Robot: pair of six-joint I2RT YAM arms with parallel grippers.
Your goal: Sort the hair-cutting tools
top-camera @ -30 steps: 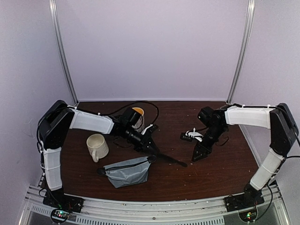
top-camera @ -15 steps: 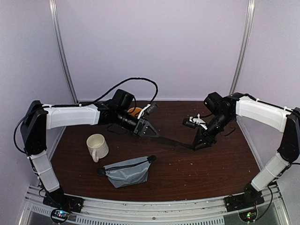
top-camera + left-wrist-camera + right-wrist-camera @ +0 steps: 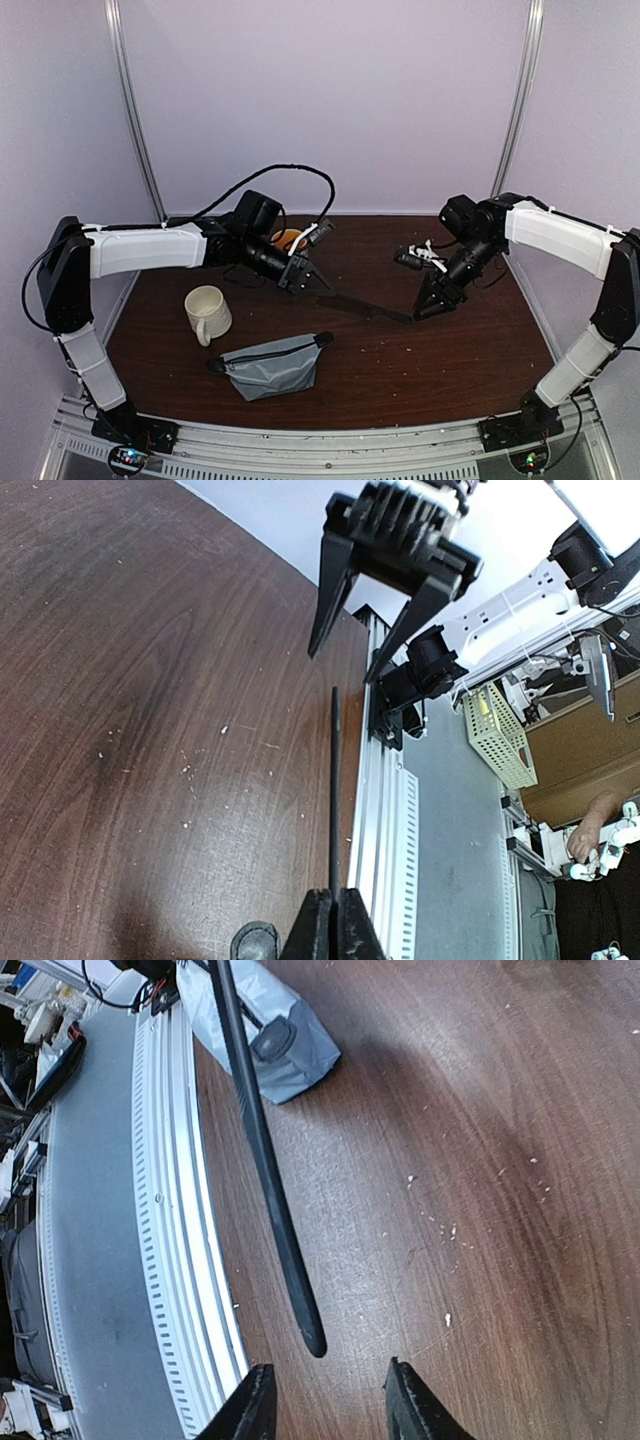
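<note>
Compared to a second ago, the left arm has risen over the table [image 3: 470,370] and lifted the comb [image 3: 368,307] higher above the grey pouch's level, while the right arm has pulled back and up a bit.

So right now the left gripper [image 3: 315,283] is clamped on one end of the comb, fingers pinched together on it. In the left wrist view the comb [image 3: 334,790] runs straight out from the left gripper [image 3: 334,900]. From the top camera its long axis slants from the left gripper down and to the right. The free tip points at the right gripper [image 3: 422,312] and stops just short of it. It's up in the air over the table, not lying on it.

The right gripper [image 3: 345,663] has its fingers spread apart with nothing between them. From its own camera the comb [image 3: 265,1150] comes in from the top and ends just beyond the right gripper [image 3: 328,1380].

The comb is long, thin, smooth and black, with a rounded tip. The tabletop is dark brown wood grain with pale specks. The pouch [image 3: 270,1030] is fabric with a black zip, and a cream mug [image 3: 207,312] sits left of it.
</note>
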